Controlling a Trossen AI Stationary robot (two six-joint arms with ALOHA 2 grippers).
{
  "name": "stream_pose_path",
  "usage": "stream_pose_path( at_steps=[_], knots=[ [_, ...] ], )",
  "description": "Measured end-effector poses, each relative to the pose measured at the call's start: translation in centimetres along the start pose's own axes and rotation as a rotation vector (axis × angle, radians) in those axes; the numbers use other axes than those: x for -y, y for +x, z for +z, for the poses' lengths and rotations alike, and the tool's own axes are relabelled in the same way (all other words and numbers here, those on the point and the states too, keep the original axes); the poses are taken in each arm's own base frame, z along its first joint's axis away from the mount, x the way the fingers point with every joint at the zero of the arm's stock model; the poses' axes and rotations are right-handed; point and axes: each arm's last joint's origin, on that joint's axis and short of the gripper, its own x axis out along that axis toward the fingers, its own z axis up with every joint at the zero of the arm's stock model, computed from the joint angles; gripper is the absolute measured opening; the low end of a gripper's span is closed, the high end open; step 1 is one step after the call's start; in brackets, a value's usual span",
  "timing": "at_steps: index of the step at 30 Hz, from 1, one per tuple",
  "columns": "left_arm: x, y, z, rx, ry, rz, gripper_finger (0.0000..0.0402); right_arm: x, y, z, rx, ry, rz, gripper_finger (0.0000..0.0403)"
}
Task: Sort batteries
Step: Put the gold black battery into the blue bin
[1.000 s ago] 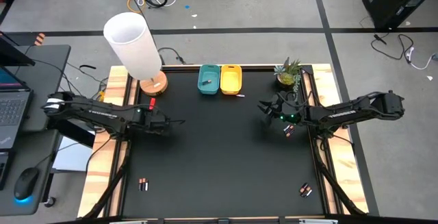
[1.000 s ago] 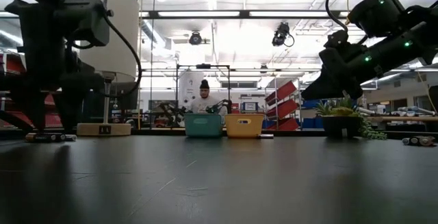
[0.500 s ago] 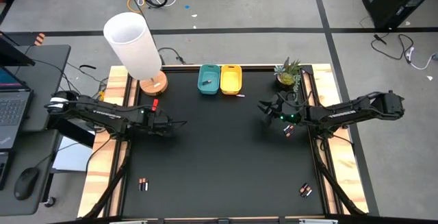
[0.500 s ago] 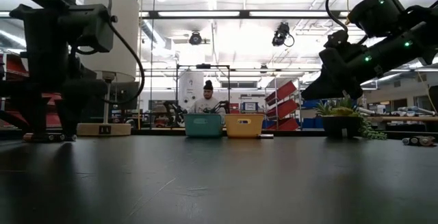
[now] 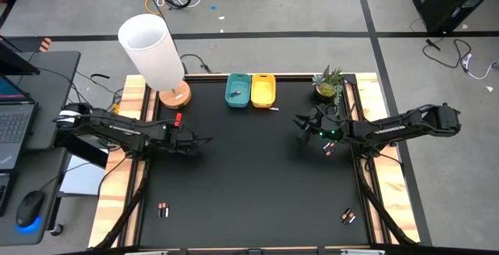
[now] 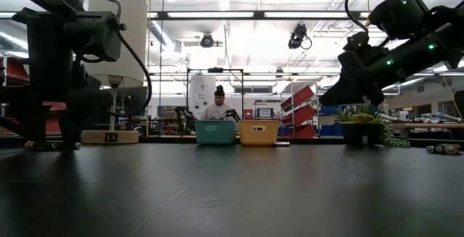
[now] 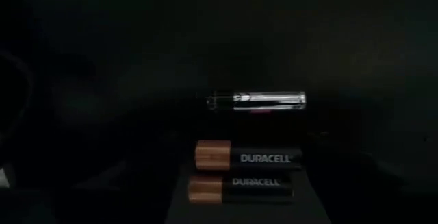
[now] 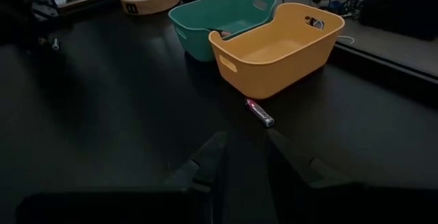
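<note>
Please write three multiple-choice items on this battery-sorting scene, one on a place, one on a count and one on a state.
1. Where does the small battery nearest the yellow bin lie?
A. inside the yellow bin
B. on the table just outside the yellow bin
C. inside the teal bin

2. How many batteries does the left wrist view show?
A. one
B. three
C. five

3. How is the right gripper?
A. raised above the table, holding nothing visible
C. resting inside the teal bin
B. pressing a battery onto the table

Key: 1 B, the silver and red battery lies on the black table beside the bin's wall. 2 B, two Duracell cells lie side by side with one silver cell beyond them. 3 A, the low view shows it up in the air, and nothing sits between its fingers.
</note>
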Motion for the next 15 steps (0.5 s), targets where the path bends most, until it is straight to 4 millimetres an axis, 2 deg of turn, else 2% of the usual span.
stream_pose_path(
  at_steps=[15],
  knots=[
    [0.4,0.4,0.0,-0.01,0.017,0.001,0.0245,0.01,0.0,-0.02,-0.001,-0.002,0.0,0.0087]
  ],
)
